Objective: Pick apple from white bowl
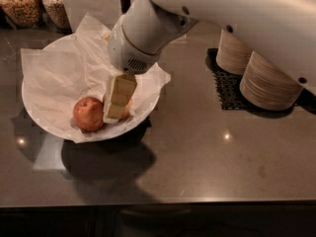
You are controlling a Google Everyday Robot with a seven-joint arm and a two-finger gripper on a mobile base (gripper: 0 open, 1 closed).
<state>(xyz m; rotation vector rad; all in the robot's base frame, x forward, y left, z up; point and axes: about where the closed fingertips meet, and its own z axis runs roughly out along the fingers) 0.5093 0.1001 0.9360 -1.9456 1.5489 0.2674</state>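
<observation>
Dark, glossy tabletop [207, 152] filled most of the view, with small points of light reflected in it. A thick white robot arm [232, 14] reached in from the upper right and slanted down toward the left.

On the left side of the tabletop sat the white bowl [148, 107], wide and shallow, casting a dark shadow in front of it. Crumpled white paper [54, 78] lined the bowl and stuck out past its rim at the back and on the right. Two apples lay on the paper in the near part of the bowl.

On the right, two stacks of beige paper bowls [269, 80] stood side by side on a black grid mat [226, 90], partly hidden by the arm. At the top left corner stood two glass jars [20, 4], each holding brownish, grainy food that could not be identified.

The deeper red apple [89, 113] lay in plain sight, just left of the tool. The apple [128, 110] to be picked, paler orange, lay just beside it to the right, almost wholly hidden behind the tool, with only a sliver showing.

The tool [117, 110], pale and blocky, hung at a slant from the arm's round wrist into the bowl, right at the hidden apple. Whether it was spread or pinching the fruit could not be told.
</observation>
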